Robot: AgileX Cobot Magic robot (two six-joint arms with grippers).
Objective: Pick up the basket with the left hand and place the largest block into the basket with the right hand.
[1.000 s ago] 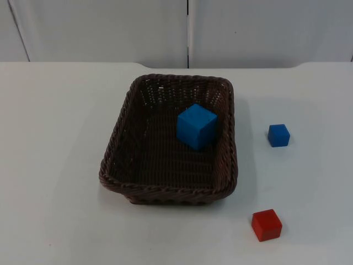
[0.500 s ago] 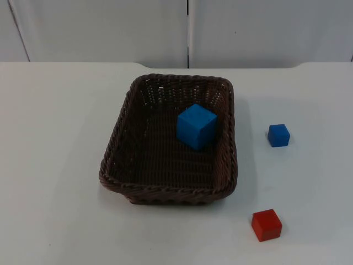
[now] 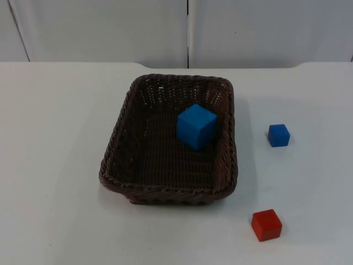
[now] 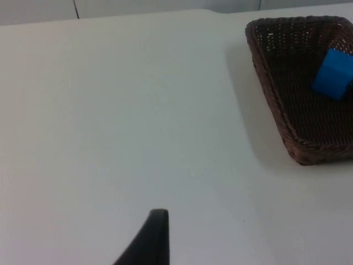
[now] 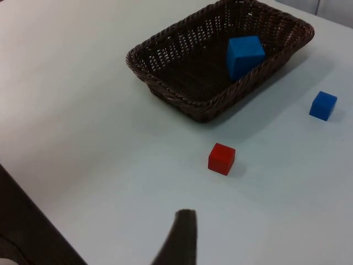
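Observation:
A dark brown wicker basket [image 3: 171,192] rests on the white table, near the middle. Inside it, against the right wall, lies the largest block, a blue cube [image 3: 196,126]. The left wrist view takes in the basket [image 4: 274,102] and the cube [image 4: 332,74] from a distance, and my left gripper [image 4: 157,232] hangs over bare table well away from them. My right gripper [image 5: 185,232] hovers above the table, apart from the basket [image 5: 179,99] and the cube [image 5: 245,55]. Neither gripper touches anything.
A small blue block [image 3: 278,135] lies right of the basket, also seen from the right wrist [image 5: 322,105]. A red block [image 3: 266,224] sits at the front right, between my right gripper and the basket [image 5: 222,158]. The grey partition wall [image 3: 110,27] closes the back.

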